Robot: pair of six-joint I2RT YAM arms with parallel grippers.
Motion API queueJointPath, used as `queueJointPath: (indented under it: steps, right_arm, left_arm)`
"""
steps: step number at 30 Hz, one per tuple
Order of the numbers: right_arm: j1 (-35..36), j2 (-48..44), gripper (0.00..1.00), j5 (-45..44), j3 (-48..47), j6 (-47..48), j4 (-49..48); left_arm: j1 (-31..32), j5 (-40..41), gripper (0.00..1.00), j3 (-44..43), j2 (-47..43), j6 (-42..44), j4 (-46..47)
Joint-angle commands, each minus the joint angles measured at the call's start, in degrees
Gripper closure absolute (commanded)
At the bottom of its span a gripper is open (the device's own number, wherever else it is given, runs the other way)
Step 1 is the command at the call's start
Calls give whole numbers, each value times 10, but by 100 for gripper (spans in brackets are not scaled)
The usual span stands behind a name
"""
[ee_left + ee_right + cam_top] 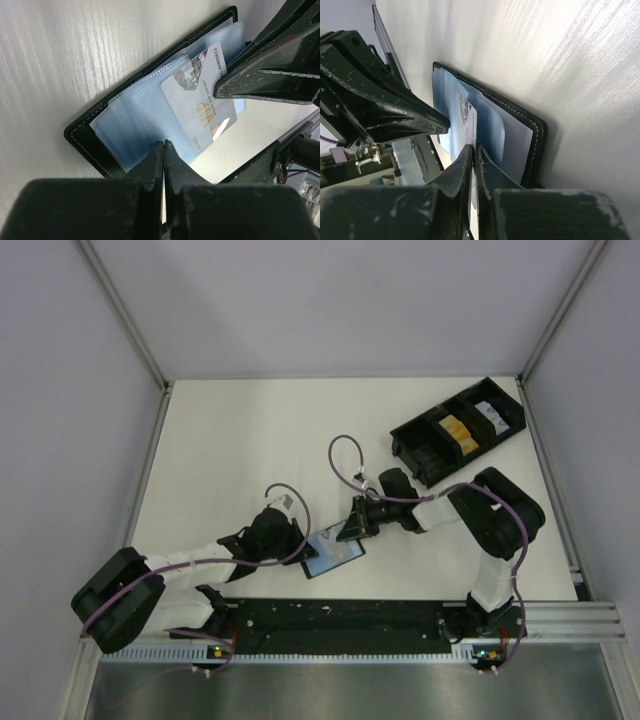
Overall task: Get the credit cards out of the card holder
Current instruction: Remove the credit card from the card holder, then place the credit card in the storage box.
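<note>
Black and stitched along its rim, the card holder [330, 558] lies open on the white counter [250, 440], near the front edge between the two arms. The long compartmented tray [412, 440] sits well apart at its 1 o'clock. The left jaws are fully closed at the holder's 9 o'clock side, tips against the edge of the clear blue sleeves [135, 125]. Whether they pinch a leaf or only press it down I cannot tell. The right jaws, reaching in from 1 o'clock, are closed thin on the middle of one edge of a pale card [200, 107] that is partly tucked in a sleeve.

To draw the card well, I judge the pull should run straight out of the sleeve's mouth, flat to the counter, while the left side pins the holder. A lift or twist would likely drag the whole holder along or let the edge slip.

Gold letters on the card read "VIP". Along one long edge runs a number with a string of eights, ending in what looks like 8833. The small print beside it is too fine to read.
</note>
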State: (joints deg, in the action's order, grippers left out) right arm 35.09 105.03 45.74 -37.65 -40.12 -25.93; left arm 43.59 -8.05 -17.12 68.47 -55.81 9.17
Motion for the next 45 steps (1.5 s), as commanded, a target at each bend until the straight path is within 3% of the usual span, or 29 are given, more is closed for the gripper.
queueJointPath:
  steps: [1, 15, 22, 24, 29, 33, 39, 45]
  right_arm:
    - [-11, -42, 100, -4, 5, 26, 17]
    - [-147, -295, 100, -70, 67, 24, 130]
    - [-280, -409, 100, -113, 7, 16, 220]
    - [-332, -406, 100, -107, -24, 16, 239]
    - [-432, -369, 100, -135, -91, -6, 239]
    - [-464, -310, 100, -185, -164, -7, 238]
    - [-513, -202, 100, -259, -274, 0, 234]
    - [-549, -76, 100, -266, -393, -14, 232]
  left_arm:
    - [2, 19, 100, 17, 1, 12, -29]
    - [1, 23, 99, 17, -48, 16, -34]
    - [-27, 57, 55, -67, -155, 65, -152]
    - [-53, 46, 39, -104, -187, 97, -191]
    - [-161, -28, 18, -197, -237, 177, -302]
    - [-218, -18, 4, -276, -256, 245, -389]
    - [-243, 75, 2, -350, -255, 347, -470]
    - [-243, 158, 2, -266, -291, 381, -387]
